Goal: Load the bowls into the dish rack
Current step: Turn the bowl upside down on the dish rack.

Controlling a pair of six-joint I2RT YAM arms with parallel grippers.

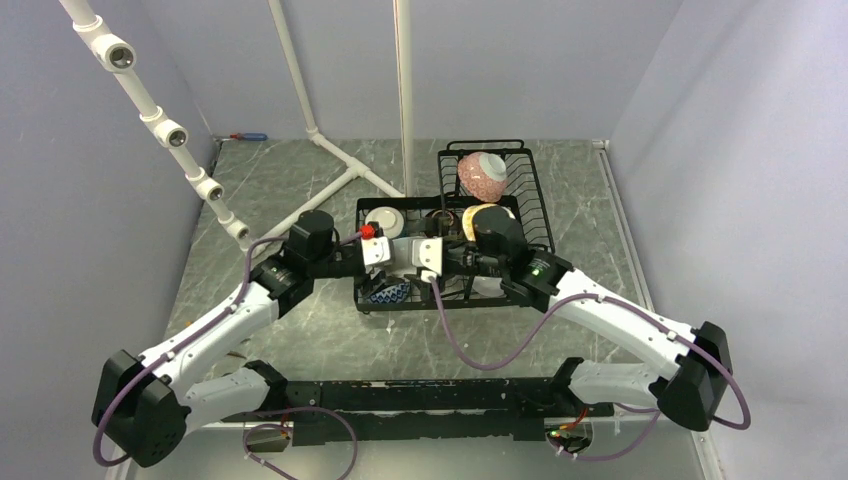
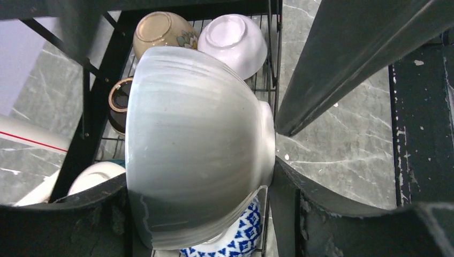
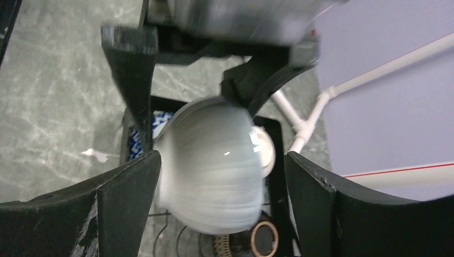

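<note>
Our left gripper (image 1: 377, 250) is clamped on the white bowl (image 2: 198, 144) right over the dish rack (image 1: 548, 235); the right gripper (image 1: 432, 256) is spread wide. We'd lower slowly, missing the blue bowl (image 2: 241, 238) underneath, before letting go.

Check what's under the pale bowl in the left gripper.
A blue-and-white patterned bowl lies in the dish rack beneath the pale bowl; only its edge shows, the rest is covered.
</note>
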